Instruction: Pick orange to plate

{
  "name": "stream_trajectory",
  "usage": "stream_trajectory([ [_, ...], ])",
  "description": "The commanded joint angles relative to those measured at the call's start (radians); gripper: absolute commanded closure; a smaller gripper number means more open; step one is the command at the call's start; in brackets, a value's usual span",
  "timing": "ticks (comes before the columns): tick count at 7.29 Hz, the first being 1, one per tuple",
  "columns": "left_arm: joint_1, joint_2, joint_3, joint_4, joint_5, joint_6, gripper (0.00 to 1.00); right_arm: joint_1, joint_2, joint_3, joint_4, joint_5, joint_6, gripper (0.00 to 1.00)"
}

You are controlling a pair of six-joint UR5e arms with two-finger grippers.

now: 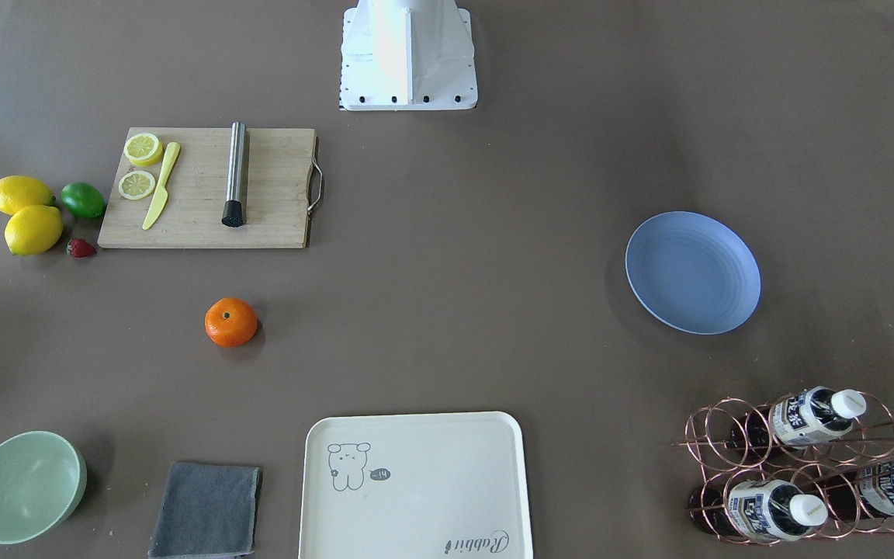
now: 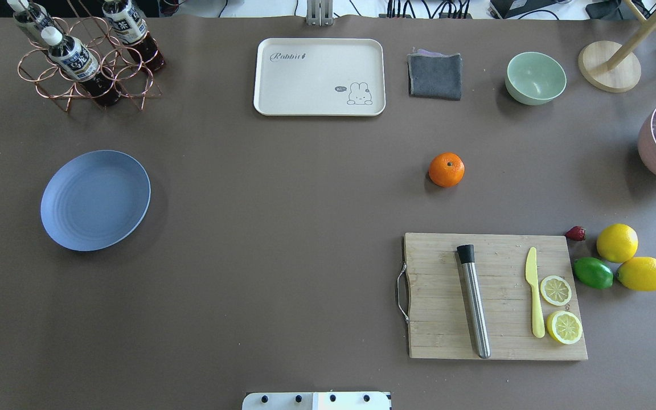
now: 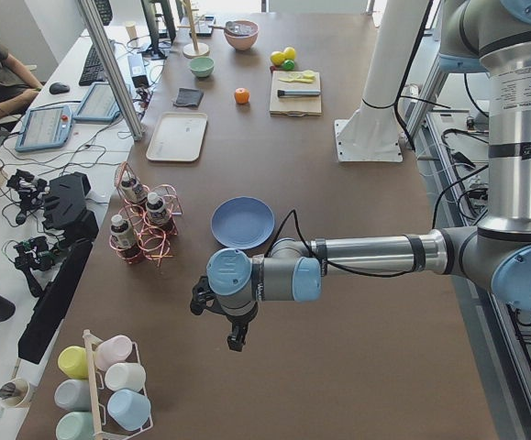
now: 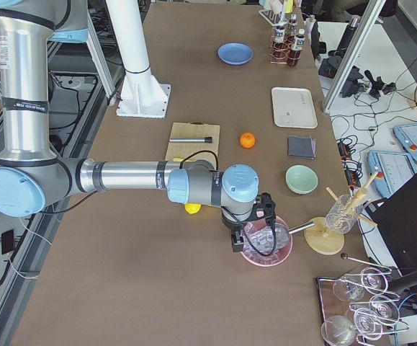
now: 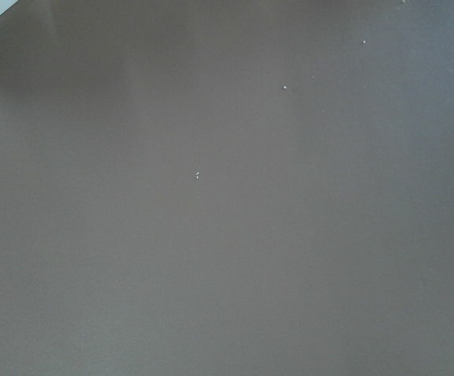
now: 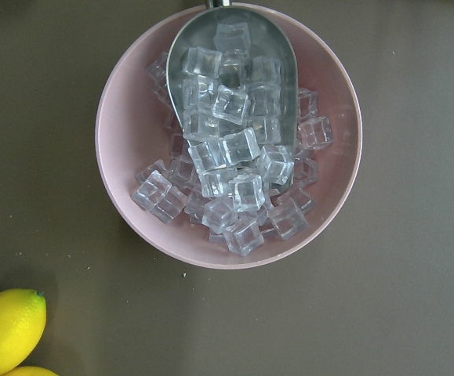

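The orange (image 1: 230, 321) (image 2: 446, 169) sits alone on the brown table, just beyond the cutting board. The blue plate (image 1: 692, 272) (image 2: 95, 200) lies bare on the table's other half, with nothing on it. My left gripper (image 3: 235, 341) hangs over bare table off the end past the plate (image 3: 243, 223); it is open. My right gripper (image 4: 235, 241) hovers over a pink bowl of ice, far from the orange (image 4: 247, 140); it is open too. Neither wrist view shows fingers.
A wooden cutting board (image 2: 493, 296) carries a metal muddler, a yellow knife and lemon slices. Lemons (image 2: 617, 242), a lime (image 2: 593, 273) and a strawberry lie beside it. A cream tray (image 2: 319, 77), grey cloth (image 2: 435, 76), green bowl (image 2: 535, 78), bottle rack (image 2: 86, 62) and pink ice bowl (image 6: 340, 86) line the edges.
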Motion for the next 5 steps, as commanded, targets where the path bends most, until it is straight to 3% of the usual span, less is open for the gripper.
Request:
stream_trajectory([
  [1,0.0,-0.009,0.006,-0.002,-0.036,-0.002,0.02,-0.003,-0.005,0.004,-0.001,0.014,-0.005,0.0],
  [5,-0.003,-0.006,-0.017,-0.045,-0.03,-0.063,0.02,-0.002,-0.016,0.001,-0.009,0.029,0.002,0.0],
])
